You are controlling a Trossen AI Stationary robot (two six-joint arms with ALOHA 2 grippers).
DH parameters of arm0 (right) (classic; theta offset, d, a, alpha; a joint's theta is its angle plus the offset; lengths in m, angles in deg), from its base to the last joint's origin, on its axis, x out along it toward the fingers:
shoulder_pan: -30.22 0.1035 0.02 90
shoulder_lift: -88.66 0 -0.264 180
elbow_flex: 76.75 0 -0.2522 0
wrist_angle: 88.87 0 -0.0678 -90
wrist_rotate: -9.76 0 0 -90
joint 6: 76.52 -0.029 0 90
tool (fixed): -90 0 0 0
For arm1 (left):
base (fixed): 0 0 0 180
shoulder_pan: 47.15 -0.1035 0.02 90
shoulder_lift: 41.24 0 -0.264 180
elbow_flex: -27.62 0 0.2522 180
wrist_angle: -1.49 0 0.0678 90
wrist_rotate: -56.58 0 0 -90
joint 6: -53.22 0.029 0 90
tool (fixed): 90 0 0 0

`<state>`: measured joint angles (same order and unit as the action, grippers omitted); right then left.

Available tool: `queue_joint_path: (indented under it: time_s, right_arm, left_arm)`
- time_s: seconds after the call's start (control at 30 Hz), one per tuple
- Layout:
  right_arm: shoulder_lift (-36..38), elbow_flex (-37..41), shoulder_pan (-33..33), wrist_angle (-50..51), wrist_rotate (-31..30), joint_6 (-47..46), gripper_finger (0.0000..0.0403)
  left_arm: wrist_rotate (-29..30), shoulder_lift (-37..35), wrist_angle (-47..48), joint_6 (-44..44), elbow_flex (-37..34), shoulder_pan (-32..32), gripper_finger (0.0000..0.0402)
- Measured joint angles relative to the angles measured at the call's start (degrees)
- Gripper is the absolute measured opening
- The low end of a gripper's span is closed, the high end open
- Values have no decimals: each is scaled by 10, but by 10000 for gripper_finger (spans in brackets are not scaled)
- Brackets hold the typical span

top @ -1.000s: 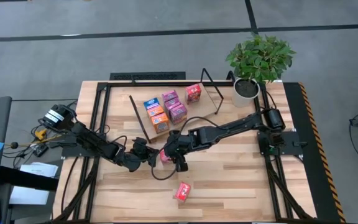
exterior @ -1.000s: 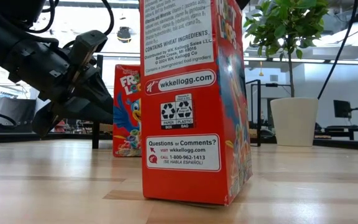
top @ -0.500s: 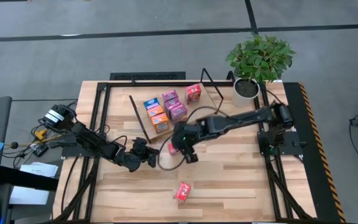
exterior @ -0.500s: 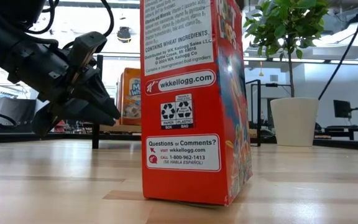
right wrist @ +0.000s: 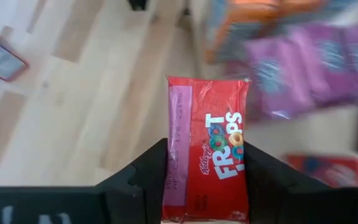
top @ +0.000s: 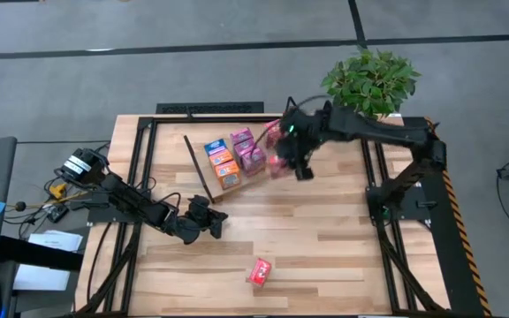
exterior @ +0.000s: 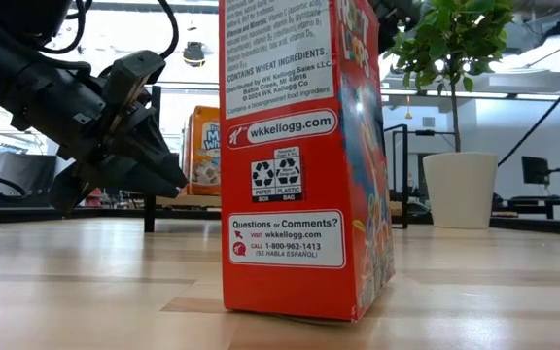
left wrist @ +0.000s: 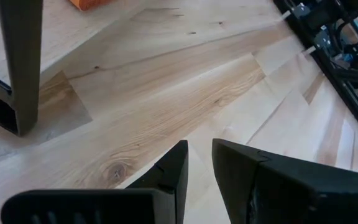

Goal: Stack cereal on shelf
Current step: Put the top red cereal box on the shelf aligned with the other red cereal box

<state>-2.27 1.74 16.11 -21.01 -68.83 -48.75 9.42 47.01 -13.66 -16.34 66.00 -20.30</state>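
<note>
My right gripper (top: 283, 163) hangs over the right part of the shelf, shut on a red cereal box (right wrist: 207, 155). The shelf, with its black rod end frame (top: 199, 170), stands tilted at the table's far middle. It carries blue (top: 215, 146), orange (top: 228, 174), pink (top: 247, 148) and red (top: 275, 131) boxes. Another red box (top: 261, 272) stands on the table near the front edge and fills the low view (exterior: 304, 156). My left gripper (top: 217, 223) rests low over the table left of centre, shut, with nothing between its fingers (left wrist: 199, 155). My right gripper pinches the red box by its two long narrow sides (right wrist: 169, 168), at the end nearer the wrist, between its two fingers (right wrist: 146, 180). The fingers slant down from above and lie along the box. The box is lifted clear above the shelf, its printed face toward the camera.
A potted plant (top: 365, 88) stands at the far right corner, close to the right arm. Black frame rails (top: 387, 221) run along the table's sides. Bare wood lies between the shelf and the near red box.
My right gripper has lifted the red box from the table beside my left gripper and carried it up and toward the far right, over the shelf. The box has left the low view, so the orange box behind it shows.
</note>
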Motion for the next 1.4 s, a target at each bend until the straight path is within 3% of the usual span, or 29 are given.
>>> queue_joint_path:
  time_s: [0.27,0.43,0.97,1.4]
  right_arm:
    - [0,0,-122,-6,30,106,187]
    - [-38,0,-153,-11,68,143,180]
    - [-78,0,-178,-38,66,190,179]
    - [-78,0,-181,-36,68,191,222]
  left_arm:
    - [0,0,4,1,0,0,61]
    - [-2,0,14,-1,0,0,61]
    - [-2,0,26,-8,0,0,62]
    - [-2,0,26,-8,0,0,62]
